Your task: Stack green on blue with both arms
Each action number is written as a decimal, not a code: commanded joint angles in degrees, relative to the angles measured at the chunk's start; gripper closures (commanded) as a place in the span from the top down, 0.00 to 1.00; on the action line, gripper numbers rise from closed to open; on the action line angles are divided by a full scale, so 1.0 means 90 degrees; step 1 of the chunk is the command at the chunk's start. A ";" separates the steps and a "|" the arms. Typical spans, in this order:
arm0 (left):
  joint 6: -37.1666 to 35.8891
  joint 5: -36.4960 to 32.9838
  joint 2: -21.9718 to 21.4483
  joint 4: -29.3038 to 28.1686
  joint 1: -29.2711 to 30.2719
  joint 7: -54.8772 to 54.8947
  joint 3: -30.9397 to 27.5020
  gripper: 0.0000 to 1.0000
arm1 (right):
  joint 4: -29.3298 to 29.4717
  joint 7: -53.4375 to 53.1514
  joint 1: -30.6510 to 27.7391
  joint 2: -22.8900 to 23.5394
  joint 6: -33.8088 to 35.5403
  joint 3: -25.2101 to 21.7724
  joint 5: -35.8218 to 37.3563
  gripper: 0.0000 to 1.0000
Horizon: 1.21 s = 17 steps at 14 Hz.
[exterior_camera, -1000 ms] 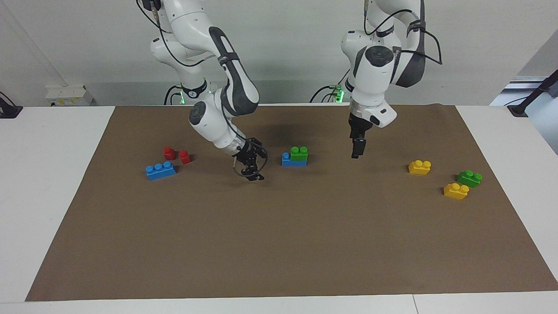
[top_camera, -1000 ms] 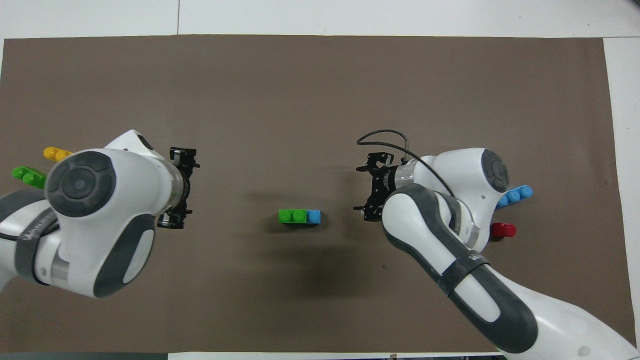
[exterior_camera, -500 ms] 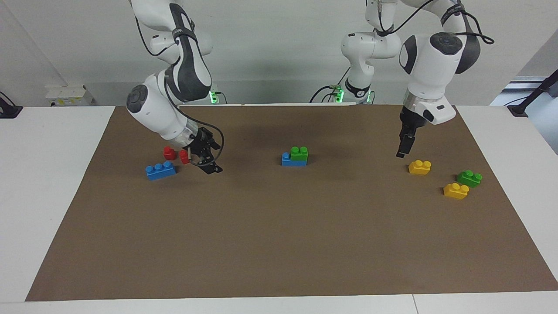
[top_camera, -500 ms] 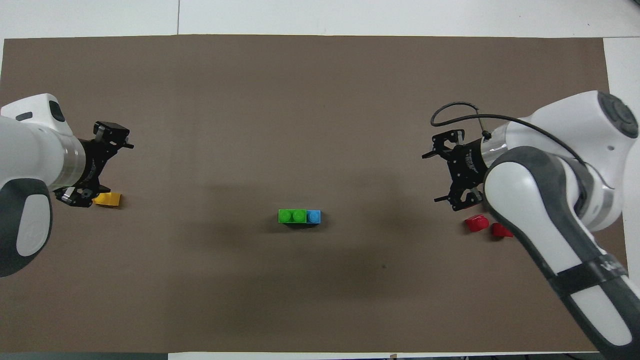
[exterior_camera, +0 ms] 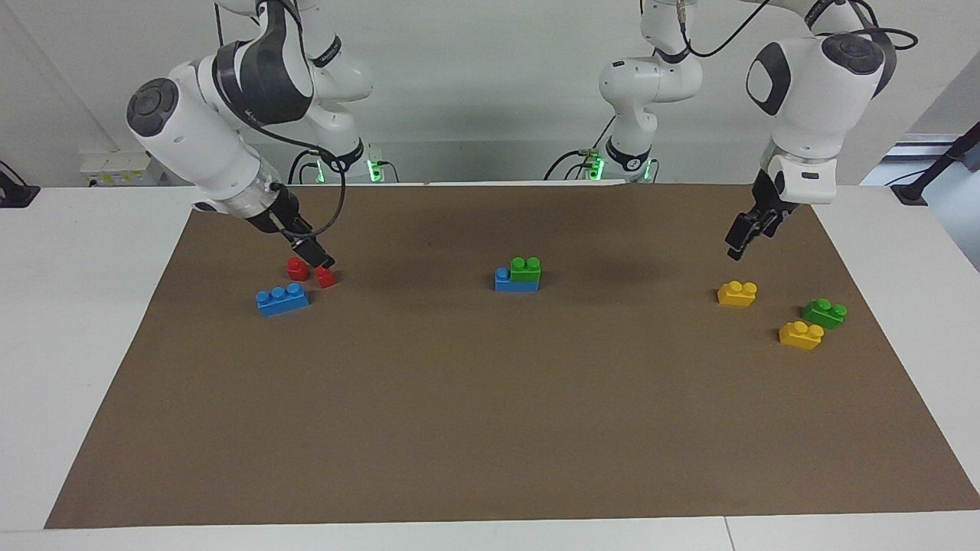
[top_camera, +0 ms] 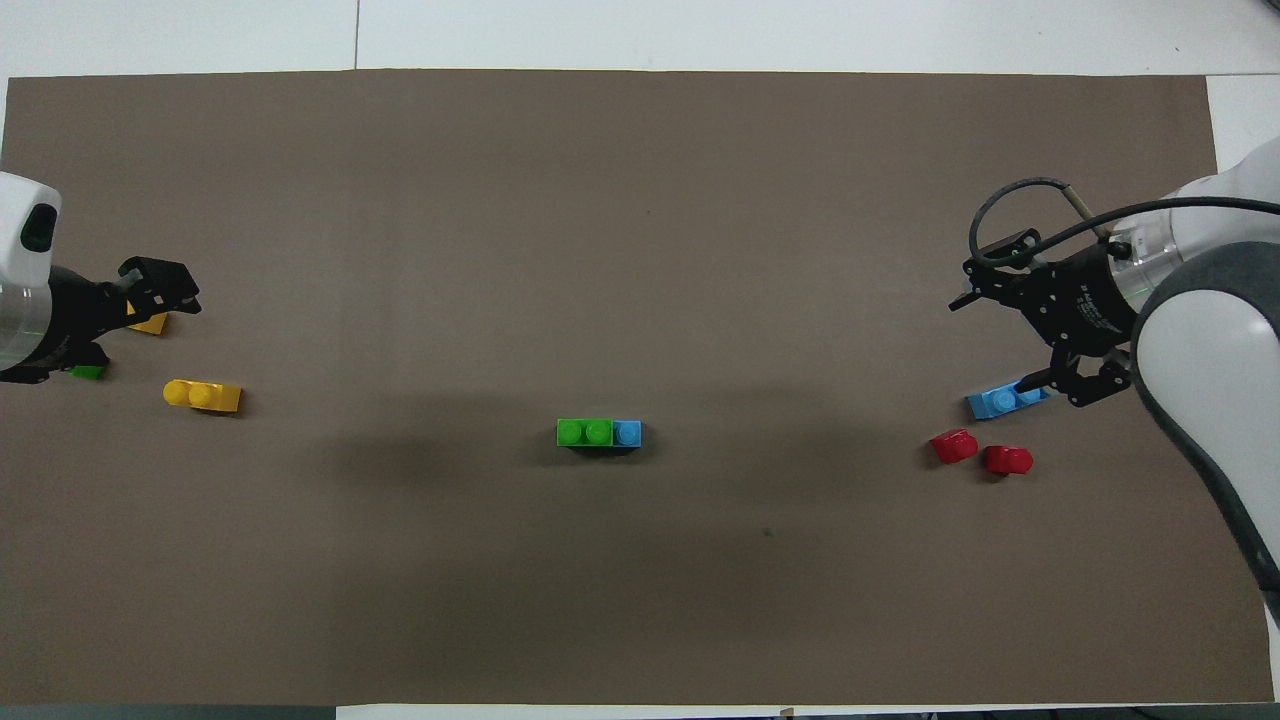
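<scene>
Sitting seated on the blue three-stud brick [exterior_camera: 506, 282] mid-mat, the green two-stud brick [exterior_camera: 525, 268] is needing only clearance, so the empty, parted right gripper [exterior_camera: 309, 252] and left gripper [exterior_camera: 744, 235], its fingers unreadable, are hanging over opposite table ends.

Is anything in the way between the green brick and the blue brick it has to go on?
Nothing: the green brick already sits on the blue brick mid-mat. Left gripper is over mat near a yellow brick; right gripper is over mat near the red pieces.
</scene>
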<state>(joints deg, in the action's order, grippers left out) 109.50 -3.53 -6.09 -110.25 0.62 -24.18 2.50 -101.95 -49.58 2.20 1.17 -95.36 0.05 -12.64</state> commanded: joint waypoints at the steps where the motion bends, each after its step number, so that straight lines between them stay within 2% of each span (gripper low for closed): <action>1: -0.0524 0.0031 0.0120 0.0442 0.0049 0.1238 0.0044 1.00 | 0.0010 0.1761 -0.0166 -0.0431 0.0301 0.0072 0.0640 1.00; 3: -0.0953 0.0031 0.0217 0.0792 0.0049 0.1922 0.0044 1.00 | 0.0010 0.2944 -0.0186 -0.0608 0.0438 0.0063 0.0886 1.00; 6: -0.2046 0.0138 0.0617 0.1759 0.0058 0.2598 0.0025 1.00 | 0.0301 0.4371 -0.0254 -0.0638 0.0624 -0.0006 0.1014 1.00; 7: -0.2368 0.0399 0.0725 0.2071 0.0126 0.2619 0.0025 1.00 | 0.0390 0.4685 -0.0245 -0.0618 0.0663 0.0004 0.1053 1.00; 10: -0.3180 0.0744 0.1018 0.2698 0.0410 0.2590 0.0044 1.00 | 0.0527 0.5078 -0.0167 -0.0560 0.0499 0.0033 0.1316 1.00; 12: -0.3269 0.0773 0.1038 0.2776 0.0430 0.2580 0.0044 1.00 | 0.0527 0.5118 -0.0157 -0.0540 0.0264 0.0043 0.1375 1.00; 15: -0.3600 0.0754 0.1252 0.3302 0.0430 0.2580 0.0044 1.00 | 0.0518 0.5157 -0.0166 -0.0540 0.0244 0.0043 0.1385 1.00; 17: -0.3670 0.0715 0.1293 0.3373 0.0410 0.2599 0.0044 1.00 | 0.0479 0.5438 -0.0166 -0.0550 0.0282 0.0033 0.1443 1.00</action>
<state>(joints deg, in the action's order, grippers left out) 79.12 2.43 3.53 -83.54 3.86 -1.81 2.62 -98.28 -3.58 0.99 -4.39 -92.86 0.17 -1.30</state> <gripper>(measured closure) 0.000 0.000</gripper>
